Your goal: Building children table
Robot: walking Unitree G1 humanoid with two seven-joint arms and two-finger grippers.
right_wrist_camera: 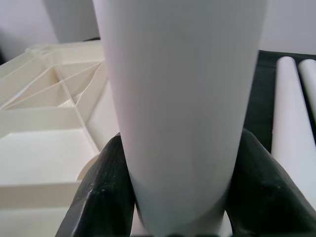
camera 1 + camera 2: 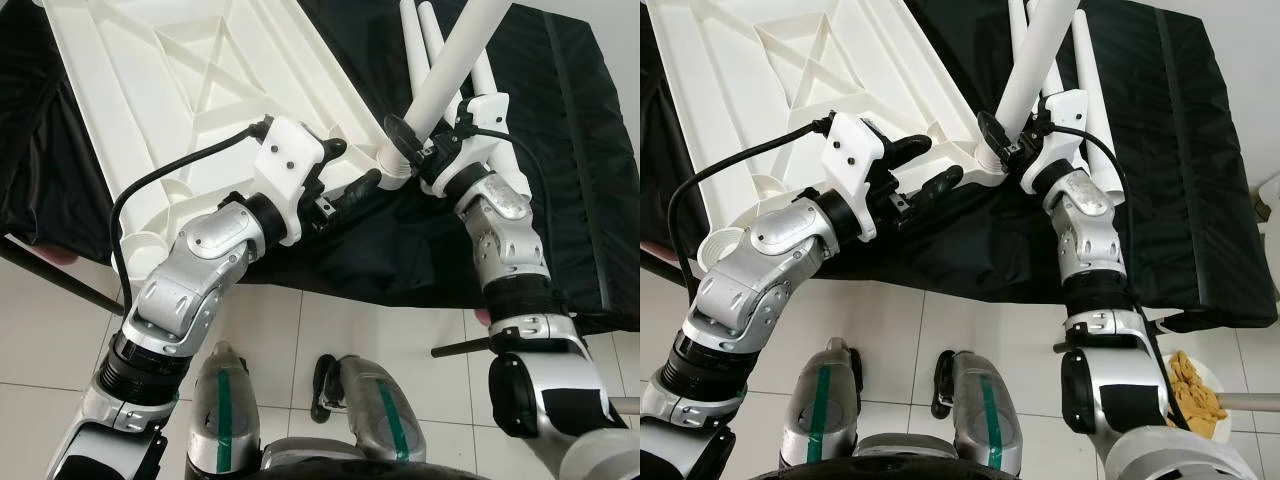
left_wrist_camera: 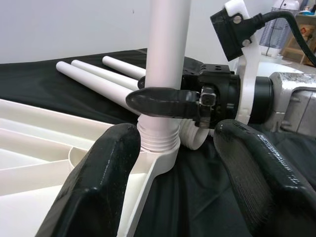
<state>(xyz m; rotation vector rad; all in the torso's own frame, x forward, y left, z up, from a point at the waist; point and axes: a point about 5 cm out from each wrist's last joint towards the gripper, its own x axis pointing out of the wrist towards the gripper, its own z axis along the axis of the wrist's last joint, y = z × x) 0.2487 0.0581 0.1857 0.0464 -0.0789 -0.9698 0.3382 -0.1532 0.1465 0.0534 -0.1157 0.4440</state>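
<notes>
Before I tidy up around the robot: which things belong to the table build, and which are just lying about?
Job:
- upturned white tabletop
- leg held at the corner socket by the right tool
- spare legs
- left tool, open nearby

Lying about:
- crumpled yellow-brown cloth
- black cloth

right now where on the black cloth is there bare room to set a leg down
The black cloth is bare right of the spare legs, out to its far edge. It is crowded around the corner socket, where the right gripper holds the upright leg and the left gripper hovers.

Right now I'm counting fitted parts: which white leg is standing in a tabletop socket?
The leg clamped by the right gripper, upright in the corner socket. The other legs lie flat on the black cloth.
</notes>
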